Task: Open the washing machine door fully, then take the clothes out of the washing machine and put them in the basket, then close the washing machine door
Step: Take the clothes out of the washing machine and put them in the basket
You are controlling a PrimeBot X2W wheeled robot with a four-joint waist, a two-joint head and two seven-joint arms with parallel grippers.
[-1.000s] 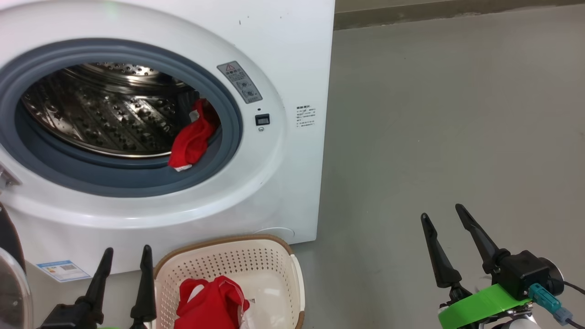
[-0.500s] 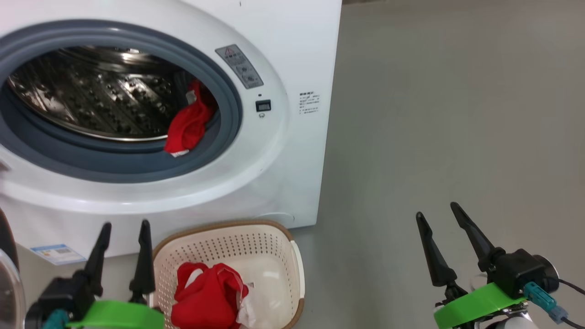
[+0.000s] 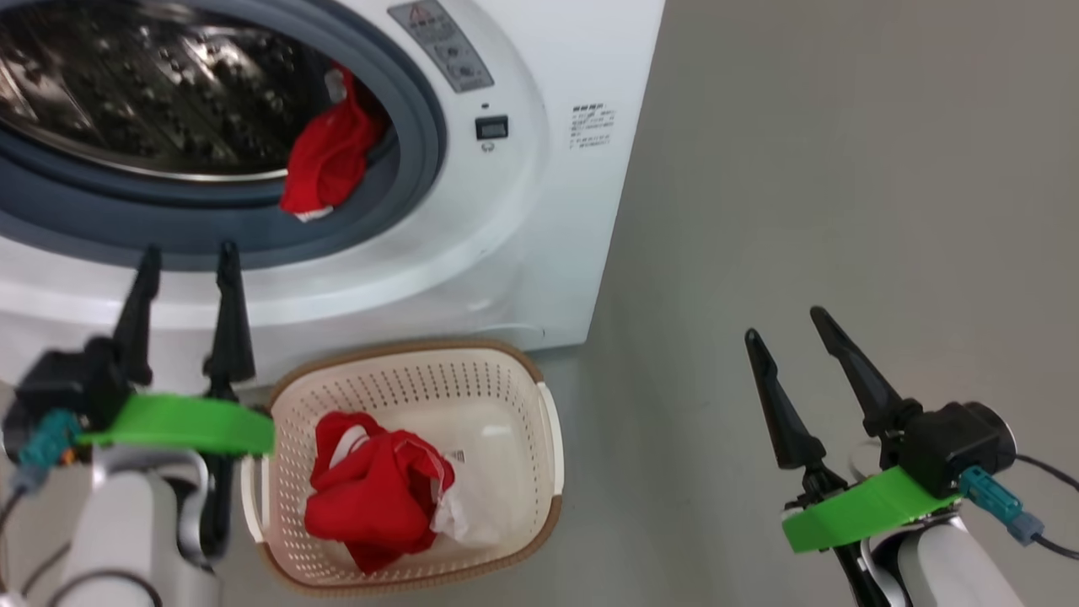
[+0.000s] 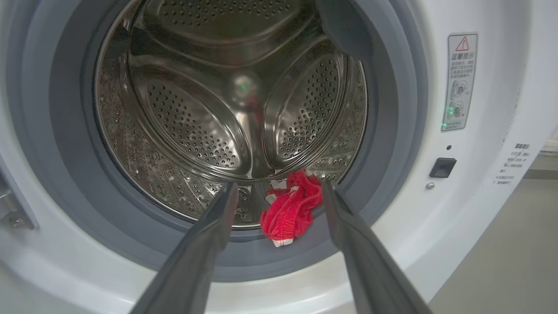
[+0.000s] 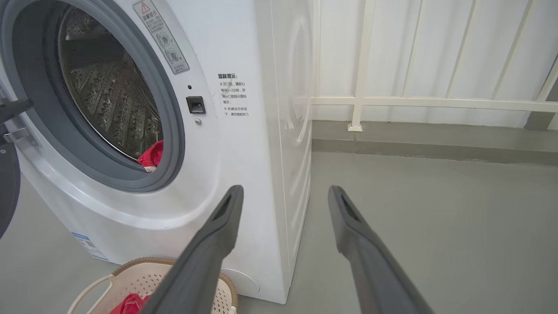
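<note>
The white washing machine (image 3: pixel 523 211) stands with its drum mouth uncovered. One red garment (image 3: pixel 324 156) hangs over the grey rubber ring at the lower right of the opening. My left gripper (image 3: pixel 189 247) is open just below that ring and touches nothing. In the left wrist view the garment (image 4: pixel 290 211) lies beyond my spread fingers (image 4: pixel 209 244). The cream basket (image 3: pixel 544 421) sits on the floor before the machine with red clothes (image 3: pixel 371 497) inside. My right gripper (image 3: pixel 784 322) hovers open over bare floor at the right. The door's black rim (image 5: pixel 6 187) shows at the left edge, swung away.
Grey floor (image 3: pixel 843 169) stretches to the right of the machine. A white railing (image 5: pixel 362 100) and a low kerb run behind it. The machine's latch socket (image 3: pixel 491 127) and a warning sticker (image 3: pixel 442 42) sit right of the opening.
The head camera has tilted downward, so the whole scene sits higher. My left gripper has moved from beside the basket to just below the drum opening. The right gripper has moved a little.
</note>
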